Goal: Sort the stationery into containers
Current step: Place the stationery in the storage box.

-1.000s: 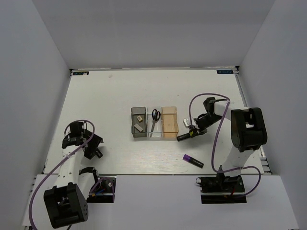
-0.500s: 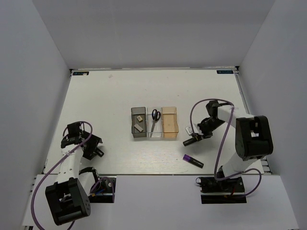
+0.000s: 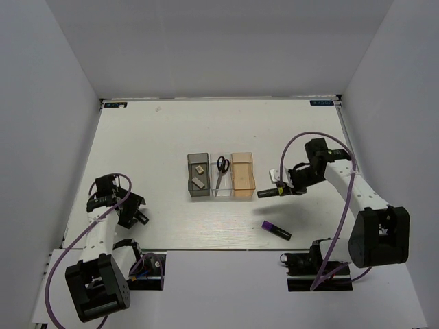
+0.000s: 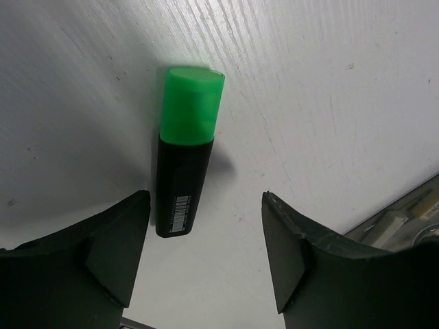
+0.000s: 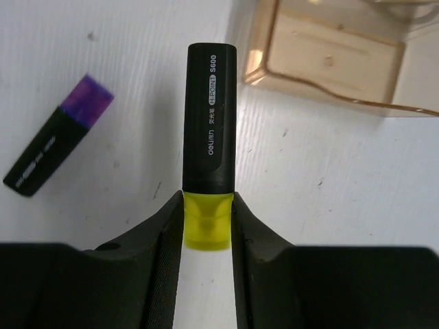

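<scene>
Currently, the left gripper point(image 4: 202, 205) is hovering with jaws apart over the green marker point(image 4: 184, 171), which is lying on the table point(image 3: 158, 137); neither has moved. Two erasers point(image 3: 197, 183) are sitting in the dark grey bin point(image 3: 189, 177), and scissors point(image 3: 223, 164) in the clear bin point(image 3: 221, 192). The right gripper point(image 5: 208, 209), clamping the yellow marker point(image 5: 209, 116), is lifting it off the table beside the amber bin point(image 5: 329, 55) after drifting nearer the arm bases; the drop is judged pending. The purple marker point(image 5: 58, 133) is waiting nearby.
</scene>
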`<state>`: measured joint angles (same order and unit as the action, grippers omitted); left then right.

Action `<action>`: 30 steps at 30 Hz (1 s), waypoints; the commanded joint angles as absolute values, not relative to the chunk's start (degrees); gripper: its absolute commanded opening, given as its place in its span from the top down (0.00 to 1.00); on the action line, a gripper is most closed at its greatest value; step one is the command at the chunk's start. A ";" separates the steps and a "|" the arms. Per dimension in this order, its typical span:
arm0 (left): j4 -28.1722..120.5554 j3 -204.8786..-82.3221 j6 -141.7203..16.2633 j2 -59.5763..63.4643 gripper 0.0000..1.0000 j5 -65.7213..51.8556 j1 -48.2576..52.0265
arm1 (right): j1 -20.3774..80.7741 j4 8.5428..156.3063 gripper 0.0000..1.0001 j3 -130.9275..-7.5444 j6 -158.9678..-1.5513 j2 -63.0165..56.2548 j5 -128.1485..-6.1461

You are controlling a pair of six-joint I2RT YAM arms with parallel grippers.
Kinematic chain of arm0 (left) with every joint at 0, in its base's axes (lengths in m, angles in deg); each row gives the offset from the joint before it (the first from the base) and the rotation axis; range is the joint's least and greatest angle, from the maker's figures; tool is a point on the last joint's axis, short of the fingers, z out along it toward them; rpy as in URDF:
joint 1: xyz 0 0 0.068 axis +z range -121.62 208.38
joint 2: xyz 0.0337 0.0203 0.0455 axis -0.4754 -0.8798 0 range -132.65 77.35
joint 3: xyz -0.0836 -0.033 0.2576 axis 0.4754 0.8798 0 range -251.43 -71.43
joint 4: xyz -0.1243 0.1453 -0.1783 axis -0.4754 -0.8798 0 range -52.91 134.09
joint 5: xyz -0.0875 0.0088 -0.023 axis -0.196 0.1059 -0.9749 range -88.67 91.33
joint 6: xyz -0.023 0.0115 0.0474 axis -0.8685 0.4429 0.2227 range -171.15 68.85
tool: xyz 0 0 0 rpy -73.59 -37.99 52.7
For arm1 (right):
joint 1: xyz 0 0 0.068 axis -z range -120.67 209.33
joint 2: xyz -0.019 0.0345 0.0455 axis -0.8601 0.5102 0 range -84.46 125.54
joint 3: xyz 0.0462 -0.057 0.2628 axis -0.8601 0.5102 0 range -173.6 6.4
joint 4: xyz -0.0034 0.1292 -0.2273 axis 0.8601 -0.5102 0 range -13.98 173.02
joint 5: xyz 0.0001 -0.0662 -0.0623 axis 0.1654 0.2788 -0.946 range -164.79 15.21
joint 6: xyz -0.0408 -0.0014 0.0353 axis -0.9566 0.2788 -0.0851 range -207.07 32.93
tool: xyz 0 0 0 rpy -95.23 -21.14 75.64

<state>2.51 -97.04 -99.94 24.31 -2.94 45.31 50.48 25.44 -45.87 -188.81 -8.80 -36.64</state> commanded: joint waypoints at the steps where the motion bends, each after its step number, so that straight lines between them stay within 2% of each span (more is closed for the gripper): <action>1: 3.31 -96.83 -100.54 24.97 0.25 -2.71 45.70 | 48.79 30.09 1.00 -50.02 -167.85 -9.49 -28.47; 5: 2.95 -96.74 -100.37 25.40 0.26 -2.71 45.70 | 46.23 38.97 1.00 -52.75 -149.06 -9.23 -29.25; 6: 2.87 -96.66 -100.28 25.58 0.26 -2.63 45.79 | 45.01 46.12 1.00 -52.67 -145.82 -9.40 -30.57; 7: 2.78 -96.66 -100.28 25.58 0.26 -2.63 45.79 | 43.61 48.46 1.00 -52.58 -131.17 -9.40 -32.41; 8: 2.69 -96.57 -100.28 25.84 0.26 -2.71 45.79 | 42.64 50.39 1.00 -52.84 -127.45 -8.97 -35.30; 11: 2.43 -96.30 -100.19 25.85 0.27 -2.71 45.70 | 39.38 52.61 1.00 -58.09 -109.45 -5.81 -44.50; 14: 2.51 -96.22 -100.28 25.76 0.29 -2.98 45.61 | 36.40 49.27 1.00 -62.15 -100.49 -0.81 -49.73; 20: 2.69 -95.87 -100.28 25.41 0.36 -3.86 45.44 | 32.00 47.79 1.00 -65.58 -88.32 4.12 -60.28; 24: 2.69 -95.60 -100.28 25.67 0.38 -4.12 45.43 | 29.54 46.54 1.00 -66.73 -85.86 8.08 -62.21; 30: 3.22 -95.16 -100.10 25.41 0.38 -4.65 45.08 | 27.42 50.15 1.00 -63.04 -84.27 6.68 -66.96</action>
<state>2.42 -96.10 -100.23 25.01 -3.84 45.40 28.36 48.23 -63.34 -87.46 8.62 -63.43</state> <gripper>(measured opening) 0.625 0.327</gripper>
